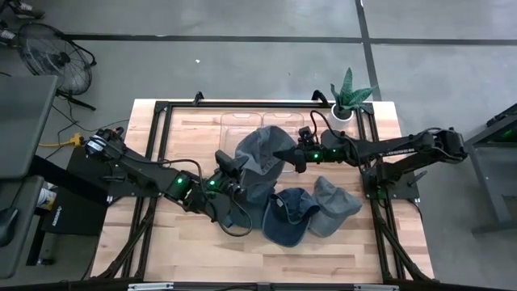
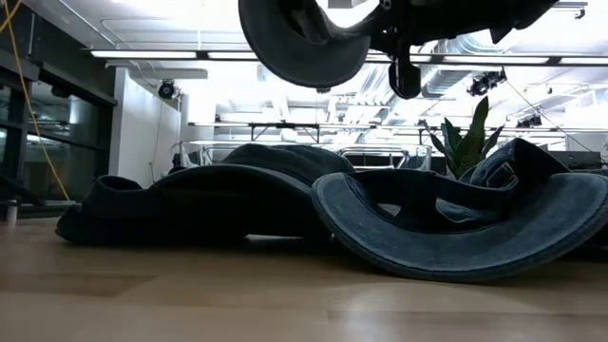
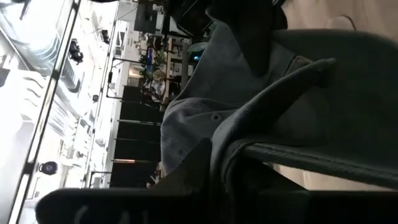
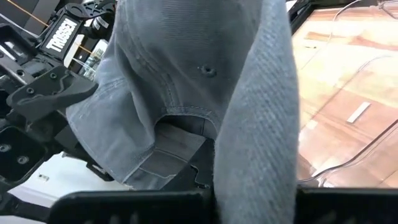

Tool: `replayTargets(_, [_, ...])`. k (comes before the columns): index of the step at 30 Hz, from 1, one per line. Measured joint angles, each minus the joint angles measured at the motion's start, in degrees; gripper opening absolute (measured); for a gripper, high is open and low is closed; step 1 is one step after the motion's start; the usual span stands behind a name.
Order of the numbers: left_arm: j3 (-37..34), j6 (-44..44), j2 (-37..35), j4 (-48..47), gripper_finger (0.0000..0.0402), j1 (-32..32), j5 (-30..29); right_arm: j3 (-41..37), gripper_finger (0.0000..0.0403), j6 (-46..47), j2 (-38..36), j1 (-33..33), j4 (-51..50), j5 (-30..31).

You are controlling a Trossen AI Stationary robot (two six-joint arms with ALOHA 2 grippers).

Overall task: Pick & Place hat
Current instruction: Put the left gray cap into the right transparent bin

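Observation:
A grey-blue baseball cap (image 1: 260, 155) hangs in the air over the middle of the table, held between my two grippers. My left gripper (image 1: 234, 171) is shut on its left side, my right gripper (image 1: 292, 155) on its right side. In the low view the hat (image 2: 304, 43) shows high above the table top. A dark blue hat (image 1: 288, 217) and a grey hat (image 1: 333, 206) lie flat on the wood below it, toward the near right. My left gripper has the lifted hat's brim (image 3: 239, 155) pinched between its two fingers, coming nearly level from the table's left. The crown (image 3: 205, 106) stands beyond the fingers and the hat is clear of the table. My right gripper pinches the crown near the back opening between its fingers, coming nearly level from the table's right. The crown's cloth runs through the fingers, with the back opening beyond it. The hat is lifted clear.
Two clear trays (image 1: 249, 125) lie at the far middle of the table, just beyond the lifted hat. A potted plant (image 1: 349, 97) stands at the far right corner. Bare wood (image 1: 186, 242) shows along the near left.

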Motion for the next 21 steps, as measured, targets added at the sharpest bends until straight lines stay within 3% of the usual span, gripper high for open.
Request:
replayTargets(14, [0.0,12.4,0.0,-6.6,0.0167,-0.1,3.3,0.0,0.0012,-0.2,-0.3,-2.1,0.3,-3.7])
replayTargets(21, [0.0,6.6,0.0,-19.8,0.0204,0.0,-0.1,0.0,0.0012,-1.6,-3.5,-4.6,-4.4,-3.7])
